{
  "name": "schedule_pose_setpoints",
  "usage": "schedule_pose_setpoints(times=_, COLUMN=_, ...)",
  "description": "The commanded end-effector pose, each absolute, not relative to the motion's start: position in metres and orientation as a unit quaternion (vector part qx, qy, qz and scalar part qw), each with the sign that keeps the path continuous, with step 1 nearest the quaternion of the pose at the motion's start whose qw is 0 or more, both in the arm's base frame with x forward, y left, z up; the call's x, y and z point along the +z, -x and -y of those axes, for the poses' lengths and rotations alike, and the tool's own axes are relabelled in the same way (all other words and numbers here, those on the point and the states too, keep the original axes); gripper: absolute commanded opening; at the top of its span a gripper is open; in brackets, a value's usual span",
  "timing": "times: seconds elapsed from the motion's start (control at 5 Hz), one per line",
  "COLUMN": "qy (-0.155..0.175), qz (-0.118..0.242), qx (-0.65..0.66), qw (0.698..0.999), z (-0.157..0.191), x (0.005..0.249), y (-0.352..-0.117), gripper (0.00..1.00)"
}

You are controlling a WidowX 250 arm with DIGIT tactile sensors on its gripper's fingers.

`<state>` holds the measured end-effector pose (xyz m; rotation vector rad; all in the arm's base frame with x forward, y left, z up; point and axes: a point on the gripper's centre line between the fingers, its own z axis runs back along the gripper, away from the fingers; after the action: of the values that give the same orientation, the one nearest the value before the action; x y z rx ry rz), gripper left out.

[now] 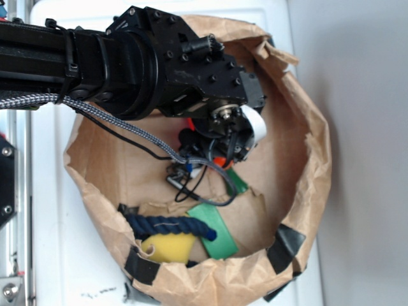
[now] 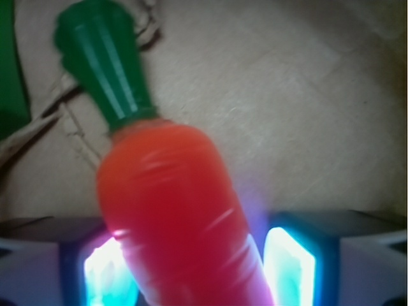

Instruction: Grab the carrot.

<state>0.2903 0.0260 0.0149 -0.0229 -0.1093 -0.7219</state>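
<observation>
The pincer (image 2: 194, 268) is closing on the carrot (image 2: 175, 210), whose orange body is sitting between the two glowing pads (image 2: 290, 264), apparently touching both, with its green stem pointing away. All this is happening inside the brown paper bag (image 1: 306, 127), away from the green block (image 1: 217, 231) lying at the bag's taped rim.

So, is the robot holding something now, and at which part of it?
The carrot lies between the jaws at its orange body, the green stem sticking out free. Whether the jaws already press on it cannot be told.
</observation>
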Motion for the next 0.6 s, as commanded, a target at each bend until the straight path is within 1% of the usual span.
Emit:
schedule_pose_setpoints(times=0.0, qy=0.004, qz=0.097, qx=-0.321, qw=0.942, z=-0.028, x=0.056, y=-0.288, gripper=0.00)
schedule_pose_setpoints(times=0.2, qy=0.037, qz=0.094, qx=-0.315, qw=0.944, z=-0.032, x=0.096, y=-0.287, gripper=0.00)
schedule_pose_setpoints(times=0.4, qy=0.058, qz=0.093, qx=-0.302, qw=0.947, z=-0.034, x=0.127, y=-0.288, gripper=0.00)
